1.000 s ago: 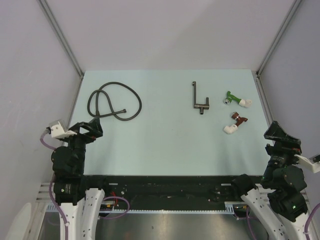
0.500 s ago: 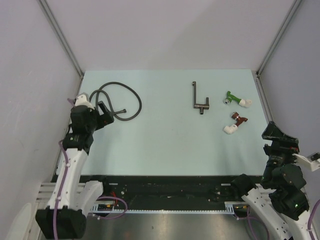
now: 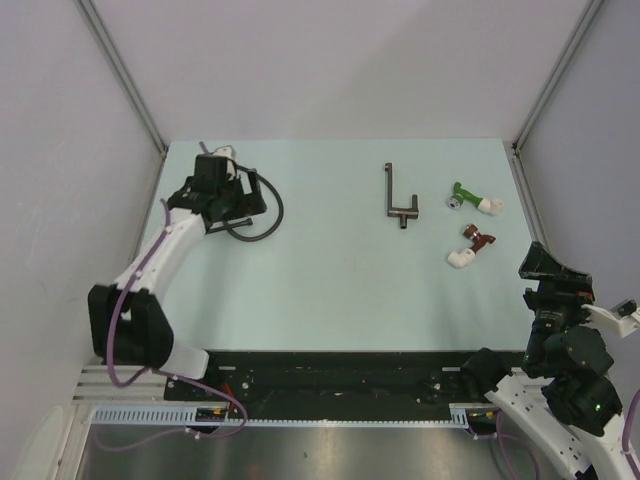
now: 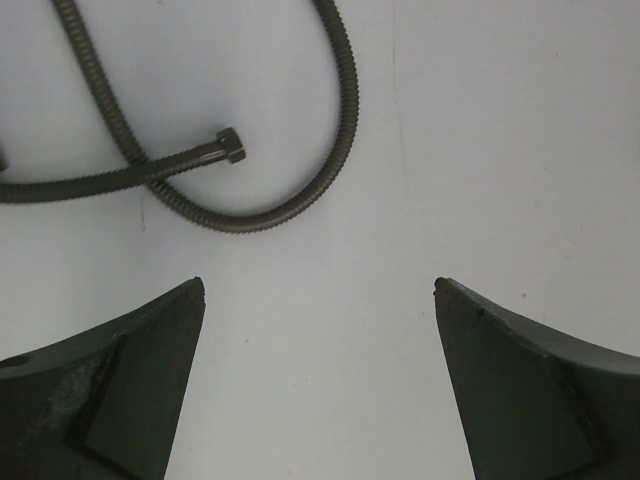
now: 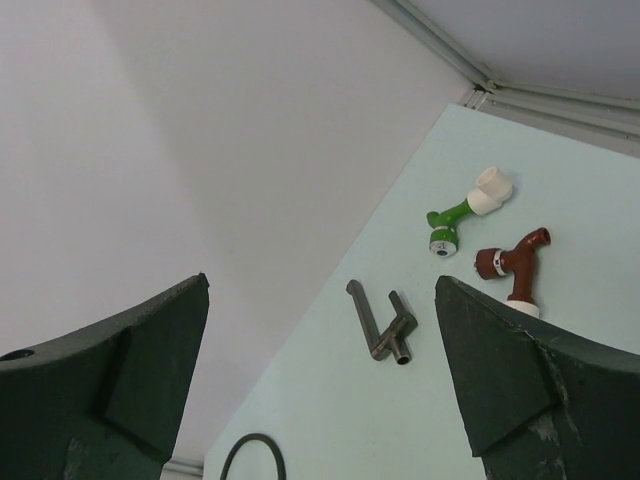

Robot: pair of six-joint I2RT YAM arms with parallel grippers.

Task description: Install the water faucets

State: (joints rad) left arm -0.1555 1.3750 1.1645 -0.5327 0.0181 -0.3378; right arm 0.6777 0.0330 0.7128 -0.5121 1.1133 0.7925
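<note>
The water faucet (image 3: 397, 200) is a slim dark metal piece with a long thin arm on a short T body. It lies flat on the pale green table (image 3: 340, 290) right of centre. It also shows in the right wrist view, where the faucet (image 5: 380, 320) lies far ahead between the fingers. My left gripper (image 3: 243, 203) hangs open over the coiled black hose (image 3: 272, 215) at the far left, well away from the faucet. In its wrist view the left gripper (image 4: 320, 290) holds nothing. My right gripper (image 3: 548, 268) stands open and empty at the near right edge, and the right gripper (image 5: 320, 285) is raised.
A green fitting (image 3: 470, 198) and a dark-red fitting (image 3: 470, 245), both with white ends, lie right of the faucet. The hose's hex nut end (image 4: 228, 150) rests just ahead of my left fingers. Grey walls and metal frame rails enclose the table on three sides.
My left arm has swung from the near left corner out to the coiled hose, its gripper still open. The right arm has barely shifted.
</note>
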